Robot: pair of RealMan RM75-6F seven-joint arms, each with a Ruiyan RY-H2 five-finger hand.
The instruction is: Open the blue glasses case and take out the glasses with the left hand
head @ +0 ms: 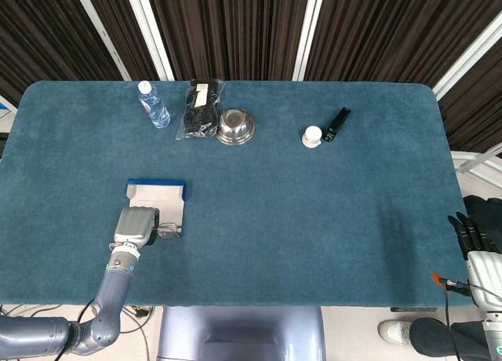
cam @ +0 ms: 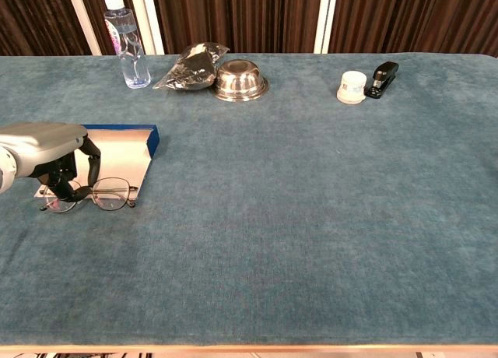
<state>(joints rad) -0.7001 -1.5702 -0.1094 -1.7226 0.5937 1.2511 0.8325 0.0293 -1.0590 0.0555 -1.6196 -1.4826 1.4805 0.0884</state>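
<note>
Head view: the left hand (head: 135, 224) sits at the near-left of the blue-carpeted table (head: 314, 220), palm down, w/ the glasses (head: 167, 232) poking out just to its right, at the front edge of the open blue glasses case (head: 157, 194). The case lies flat, lid back, pale lining up, blue rim on the far side. From above the fingers are hidden under the hand's shell, so the grip can't be read here. The right hand (head: 477, 237) hangs off the table's near-right edge, dark fingers roughly straight and close together, nothing in them. Along the far side, left to right: water bottle (head: 154, 104), black bag (head: 200, 108), steel bowl (head: 235, 126), white jar (head: 312, 136), black stapler (head: 337, 124) just beside the jar. Chest view: left hand (cam: 48, 157) at the left edge, dark fingers (cam: 70, 179) curled down and pinching the glasses (cam: 95, 194) at the left lens/bridge area; the thin-rimmed glasses are half on the case's lining, half over its near edge, w/ the right lens near the carpet. The case (cam: 120, 152) is behind and beside the hand, blue wall upright at the back. Bottle (cam: 124, 40), bag (cam: 187, 68), bowl (cam: 240, 79), jar (cam: 352, 87) and stapler (cam: 381, 78) line the far edge. Right hand doesn't show in this view.
</note>
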